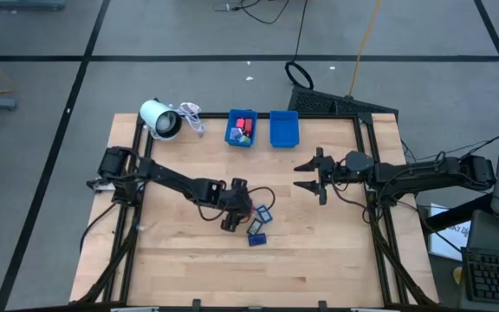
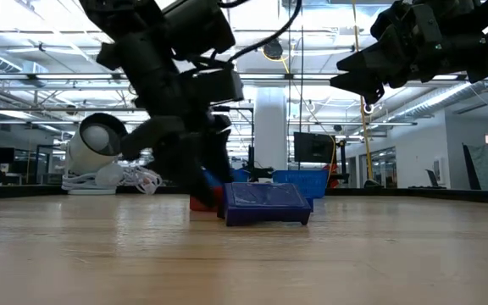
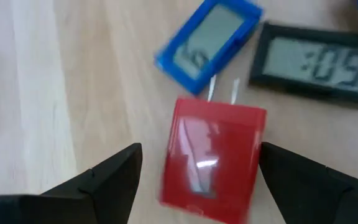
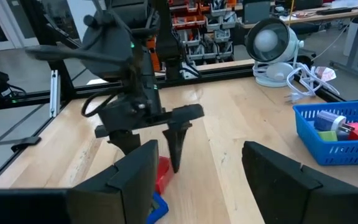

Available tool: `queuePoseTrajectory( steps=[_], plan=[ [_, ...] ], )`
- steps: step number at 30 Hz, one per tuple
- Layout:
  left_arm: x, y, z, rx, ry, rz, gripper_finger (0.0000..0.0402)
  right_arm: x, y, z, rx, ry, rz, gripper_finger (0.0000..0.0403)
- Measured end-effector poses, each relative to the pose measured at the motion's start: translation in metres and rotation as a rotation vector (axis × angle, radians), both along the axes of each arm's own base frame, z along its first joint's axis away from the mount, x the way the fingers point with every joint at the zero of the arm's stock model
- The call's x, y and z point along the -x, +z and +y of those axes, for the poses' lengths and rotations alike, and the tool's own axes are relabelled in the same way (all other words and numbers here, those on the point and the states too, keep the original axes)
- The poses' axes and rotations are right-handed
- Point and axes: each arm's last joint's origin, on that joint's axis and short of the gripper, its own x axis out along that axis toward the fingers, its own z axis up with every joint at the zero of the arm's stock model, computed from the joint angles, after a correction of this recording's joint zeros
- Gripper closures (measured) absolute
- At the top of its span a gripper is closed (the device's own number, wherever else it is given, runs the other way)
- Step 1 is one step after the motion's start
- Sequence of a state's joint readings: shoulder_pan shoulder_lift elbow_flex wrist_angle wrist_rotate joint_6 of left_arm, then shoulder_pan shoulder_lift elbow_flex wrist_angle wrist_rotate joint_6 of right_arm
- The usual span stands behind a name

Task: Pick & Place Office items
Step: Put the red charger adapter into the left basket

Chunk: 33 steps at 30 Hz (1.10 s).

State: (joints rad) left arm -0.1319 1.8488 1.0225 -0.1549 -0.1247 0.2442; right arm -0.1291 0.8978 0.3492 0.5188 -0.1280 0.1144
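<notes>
My left gripper [image 3: 201,149] is open and low over the table's middle [image 1: 232,218]. Its fingers stand on either side of a small red block with two metal prongs [image 3: 213,155], which lies flat on the wood, and do not touch it. Just beyond lie a small blue-framed display piece [image 3: 207,43] and a black one [image 3: 316,62]. The blue piece also shows in the low view [image 2: 265,203]. My right gripper [image 1: 303,175] is open and empty, raised above the table right of centre.
Two blue bins stand at the far edge: the left one [image 1: 242,128] holds several small pieces, and the right one [image 1: 283,128] shows nothing inside. A white lamp [image 1: 161,120] with a white cord lies at the far left. Bare wood lies near and to the left.
</notes>
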Motion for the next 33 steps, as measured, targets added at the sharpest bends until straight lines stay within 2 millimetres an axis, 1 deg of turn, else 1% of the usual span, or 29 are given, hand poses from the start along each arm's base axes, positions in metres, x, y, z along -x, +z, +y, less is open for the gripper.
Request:
queuePoseTrajectory(
  steps=[6,16,27,33],
  plan=[
    [-0.0014,0.0006,0.0057,0.050,0.083,-0.013,0.0096,0.0000,0.0001,0.0000,0.002,0.000,-0.001,0.0181],
    [-0.0041,0.0020,0.0100,0.140,0.060,-0.029,0.0111,0.0000,0.0000,0.0000,0.002,0.000,0.000,0.0181],
    [-0.0038,0.0017,0.0105,0.140,0.062,-0.025,0.0155,0.0000,0.0000,0.0001,-0.004,0.000,0.000,0.0181],
    [-0.0048,0.0025,0.0104,0.181,0.115,-0.038,0.0172,0.0000,0.0000,0.0001,-0.004,0.000,0.000,0.0181]
  ],
)
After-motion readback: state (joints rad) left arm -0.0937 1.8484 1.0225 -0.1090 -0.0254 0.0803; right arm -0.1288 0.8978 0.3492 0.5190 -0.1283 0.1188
